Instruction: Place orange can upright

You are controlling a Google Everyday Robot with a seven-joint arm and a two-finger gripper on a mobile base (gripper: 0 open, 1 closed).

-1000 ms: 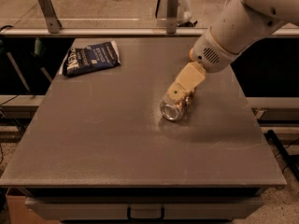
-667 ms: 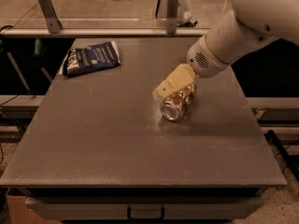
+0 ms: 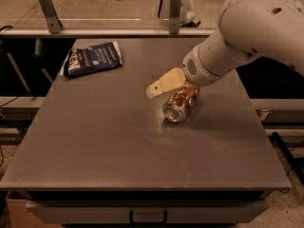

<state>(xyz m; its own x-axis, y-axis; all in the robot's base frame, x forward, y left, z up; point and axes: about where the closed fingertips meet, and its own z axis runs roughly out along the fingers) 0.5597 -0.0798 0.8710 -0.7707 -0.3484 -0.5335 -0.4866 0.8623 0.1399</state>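
The orange can (image 3: 182,104) lies on its side near the middle right of the grey table (image 3: 104,141), its silver end facing the front. My gripper (image 3: 163,84) hangs just above and to the left of the can's far end, reaching in from the right on the white arm (image 3: 247,32). The arm's wrist covers the can's far end, so contact between gripper and can is hidden.
A dark blue snack bag (image 3: 92,58) lies flat at the table's back left corner. A metal rail with two upright brackets (image 3: 47,11) runs behind the table. The table's right edge is close behind the arm.
The gripper has swung left and down, from lying over the can to beside its far end. The arm has moved further over the table. The can has stayed on its side.
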